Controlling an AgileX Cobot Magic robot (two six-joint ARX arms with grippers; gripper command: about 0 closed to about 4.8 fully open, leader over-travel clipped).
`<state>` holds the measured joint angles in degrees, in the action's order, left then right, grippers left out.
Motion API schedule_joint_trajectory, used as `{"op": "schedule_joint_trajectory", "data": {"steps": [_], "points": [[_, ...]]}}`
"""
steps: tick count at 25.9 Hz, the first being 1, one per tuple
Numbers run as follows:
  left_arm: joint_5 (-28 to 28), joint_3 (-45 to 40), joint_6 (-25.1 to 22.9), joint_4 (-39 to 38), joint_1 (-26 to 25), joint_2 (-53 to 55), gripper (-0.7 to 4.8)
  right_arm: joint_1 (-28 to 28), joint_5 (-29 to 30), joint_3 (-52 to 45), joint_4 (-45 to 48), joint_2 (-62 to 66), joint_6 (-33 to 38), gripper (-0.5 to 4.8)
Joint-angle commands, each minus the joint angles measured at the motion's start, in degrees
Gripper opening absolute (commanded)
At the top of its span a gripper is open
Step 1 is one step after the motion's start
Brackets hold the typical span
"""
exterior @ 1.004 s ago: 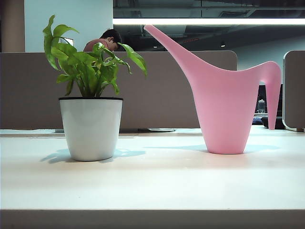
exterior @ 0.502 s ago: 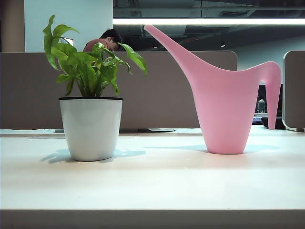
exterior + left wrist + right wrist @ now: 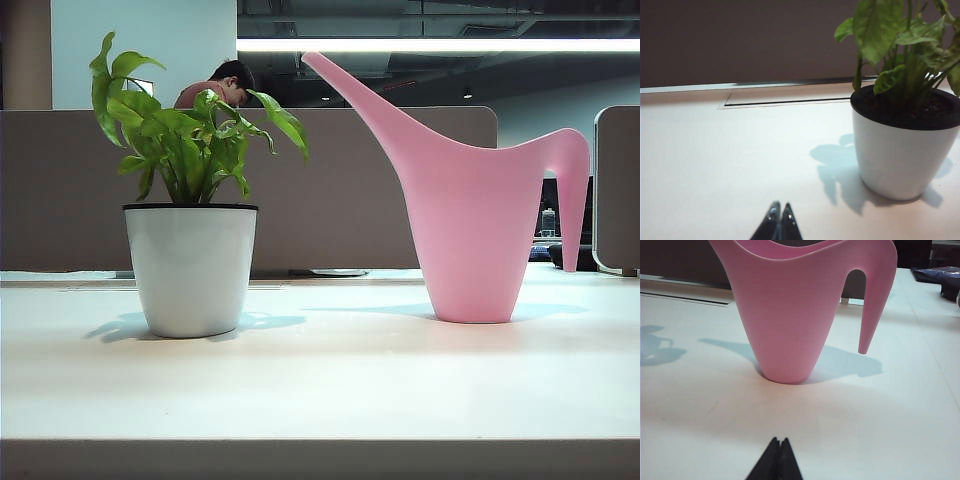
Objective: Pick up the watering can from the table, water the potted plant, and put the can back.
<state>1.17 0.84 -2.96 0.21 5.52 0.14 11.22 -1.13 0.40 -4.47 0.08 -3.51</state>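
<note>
A wide, pale cream surface (image 3: pixel 330 390) with a darker front edge carries two things, set well apart. Toward the left stands the potted plant (image 3: pixel 190 265) (white tapered pot, thin black rim, green leaves above), upright and casting a soft shadow. Toward the right stands the pink watering can (image 3: pixel 470 240), upright on its narrow base, spout angled up over the gap toward the plant.

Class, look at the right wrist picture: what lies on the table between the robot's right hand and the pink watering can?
Nothing: in the right wrist view only bare table separates the shut right hand from the watering can.
</note>
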Motion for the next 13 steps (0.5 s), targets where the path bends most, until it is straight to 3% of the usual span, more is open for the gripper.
{"op": "schedule_joint_trajectory", "data": {"steps": [1,7,13], "points": [[-0.3,0.2,0.2,0.7,-0.1,0.0,-0.05,0.0,-0.3,-0.3,1.1,-0.1,-0.1,-0.08],[-0.3,0.2,0.2,0.7,-0.1,0.0,-0.05,-1.7,-0.3,-0.3,1.2,-0.1,-0.1,-0.08],[-0.3,0.2,0.2,0.6,-0.1,0.0,-0.05,-7.1,-0.3,-0.3,1.2,-0.1,-0.1,-0.08]]}}
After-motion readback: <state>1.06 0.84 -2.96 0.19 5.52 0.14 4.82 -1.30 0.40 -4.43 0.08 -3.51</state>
